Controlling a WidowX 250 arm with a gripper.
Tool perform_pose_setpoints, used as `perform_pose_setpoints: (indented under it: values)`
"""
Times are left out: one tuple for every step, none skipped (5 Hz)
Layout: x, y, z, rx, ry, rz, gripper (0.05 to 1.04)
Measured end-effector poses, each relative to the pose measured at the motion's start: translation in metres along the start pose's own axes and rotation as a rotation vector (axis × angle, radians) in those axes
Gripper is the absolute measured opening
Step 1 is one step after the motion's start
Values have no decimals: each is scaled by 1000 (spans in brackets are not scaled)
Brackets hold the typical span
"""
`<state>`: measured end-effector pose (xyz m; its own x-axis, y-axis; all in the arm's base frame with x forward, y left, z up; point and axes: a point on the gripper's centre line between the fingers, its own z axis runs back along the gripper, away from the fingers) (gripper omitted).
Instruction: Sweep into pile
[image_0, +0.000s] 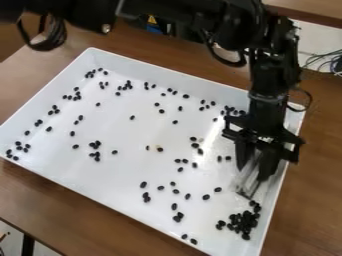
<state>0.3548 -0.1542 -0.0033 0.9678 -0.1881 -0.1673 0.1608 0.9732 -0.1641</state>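
Observation:
My black gripper (253, 171) hangs low over the right side of a white tray (127, 117), tilted slightly. Its fingers are closed around a clear, flat sweeping tool (246, 185), whose lower edge is down at the tray floor. Just below the tool, near the tray's lower right corner, lies a dense pile of black beans (244, 220). Many other black beans are scattered over the tray, some singly and some in small clusters, such as a cluster (95, 145) left of the middle.
Raised white walls surround the tray, its right wall (281, 172) close beside the gripper. A brown wooden table (320, 200) carries it. Dark cables (328, 60) lie at the upper right, beyond the table. The arm spans the top of the view above the tray's far edge.

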Motion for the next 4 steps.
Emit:
perform_pose_setpoints:
  values:
    - [12, 24, 5, -35, -88, 81, 351]
    - [15, 54, 7, -46, -113, 158, 351]
    - [14, 70, 6, -43, -110, 191, 351]
    - [0, 97, 11, -10, -98, 236, 351]
